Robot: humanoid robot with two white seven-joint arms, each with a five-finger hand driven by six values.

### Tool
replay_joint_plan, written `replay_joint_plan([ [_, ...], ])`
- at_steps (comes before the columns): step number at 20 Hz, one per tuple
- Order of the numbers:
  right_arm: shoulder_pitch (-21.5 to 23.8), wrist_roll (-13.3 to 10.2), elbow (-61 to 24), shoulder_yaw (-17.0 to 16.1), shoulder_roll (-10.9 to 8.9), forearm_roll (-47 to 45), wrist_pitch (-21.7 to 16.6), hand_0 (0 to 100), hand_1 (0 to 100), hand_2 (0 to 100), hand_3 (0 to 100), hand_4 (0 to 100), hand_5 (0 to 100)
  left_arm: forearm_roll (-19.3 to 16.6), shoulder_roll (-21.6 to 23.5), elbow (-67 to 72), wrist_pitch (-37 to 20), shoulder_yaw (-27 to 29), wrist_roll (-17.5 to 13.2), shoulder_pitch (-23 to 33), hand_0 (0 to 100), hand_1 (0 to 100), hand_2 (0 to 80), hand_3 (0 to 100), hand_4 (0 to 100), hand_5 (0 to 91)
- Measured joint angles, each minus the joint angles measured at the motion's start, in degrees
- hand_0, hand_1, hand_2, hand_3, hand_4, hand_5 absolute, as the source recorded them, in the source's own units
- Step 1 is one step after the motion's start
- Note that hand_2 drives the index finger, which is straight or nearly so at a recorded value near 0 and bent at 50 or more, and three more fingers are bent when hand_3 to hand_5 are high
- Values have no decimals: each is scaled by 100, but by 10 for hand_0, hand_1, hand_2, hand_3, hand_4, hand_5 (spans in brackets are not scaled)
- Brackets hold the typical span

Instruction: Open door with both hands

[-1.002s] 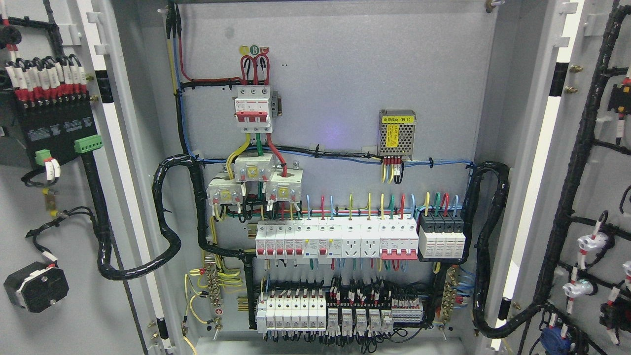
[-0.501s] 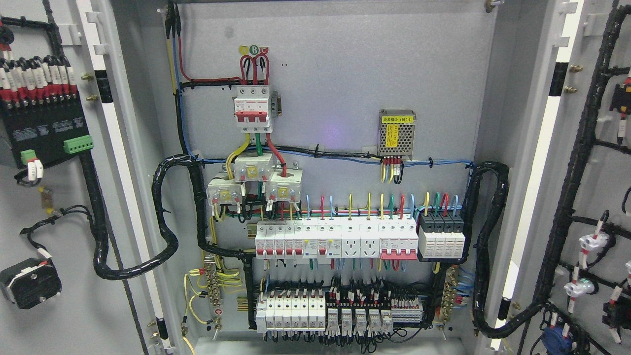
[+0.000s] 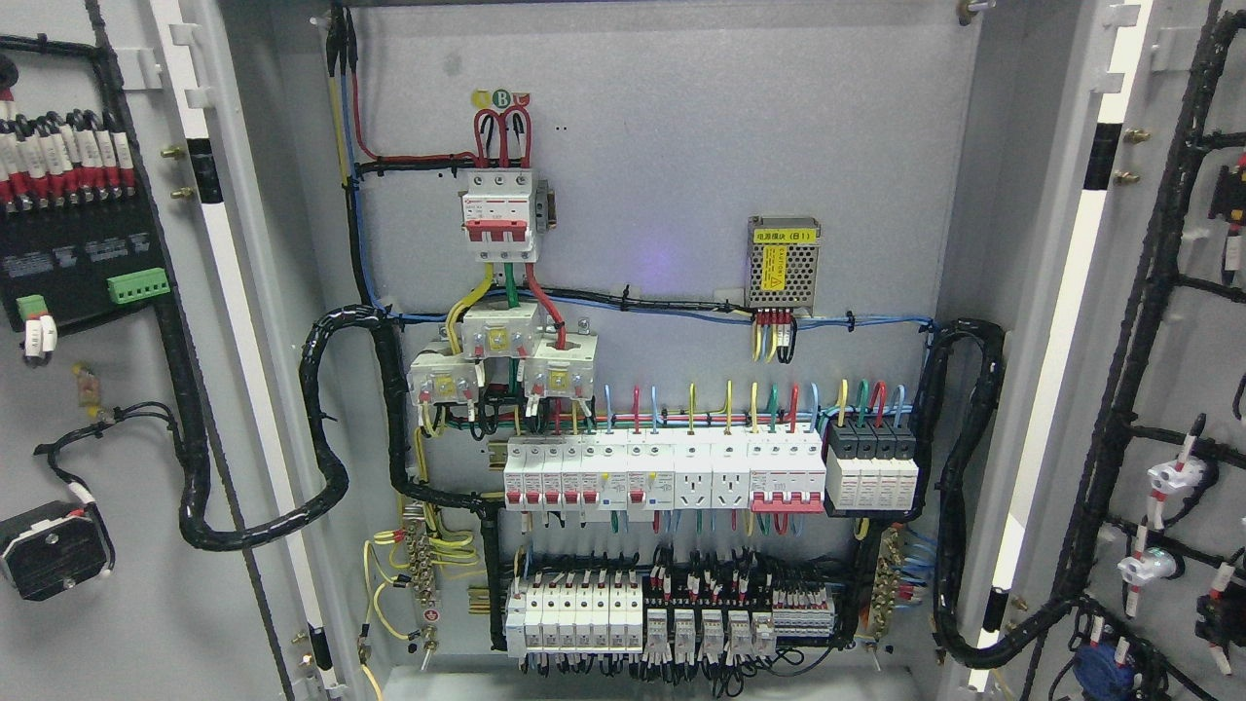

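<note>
Grey left door (image 3: 117, 623) and right door (image 3: 1183, 370) flank breaker rows (image 3: 711, 472) — black cable looms (image 3: 321, 428) alongside.

The back panel (image 3: 681, 146) of the cabinet looks like grey painted metal, matt and a little grainy. The left door (image 3: 127, 643) and right door (image 3: 1197, 370) have smooth grey paint. The breakers (image 3: 662, 472) are of white glossy plastic. The cable harness (image 3: 326, 428) has a black wrapped cover, slightly shiny. The power supply (image 3: 784, 261) has a perforated metal case.
</note>
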Motion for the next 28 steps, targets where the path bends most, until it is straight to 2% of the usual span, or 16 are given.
replay_joint_plan([
  [14,6,2,211,-128,0,-164,-2,107,0,0,0,0,0,-1,158,957,-2,-22,-23,-667,0,0,0,0,30,0],
  [28,9,52,241,-137,-6,-221,-18,107,0,0,0,0,0,-17,230,1373,-7,-74,-41,-820,0,0,0,0,31,0],
])
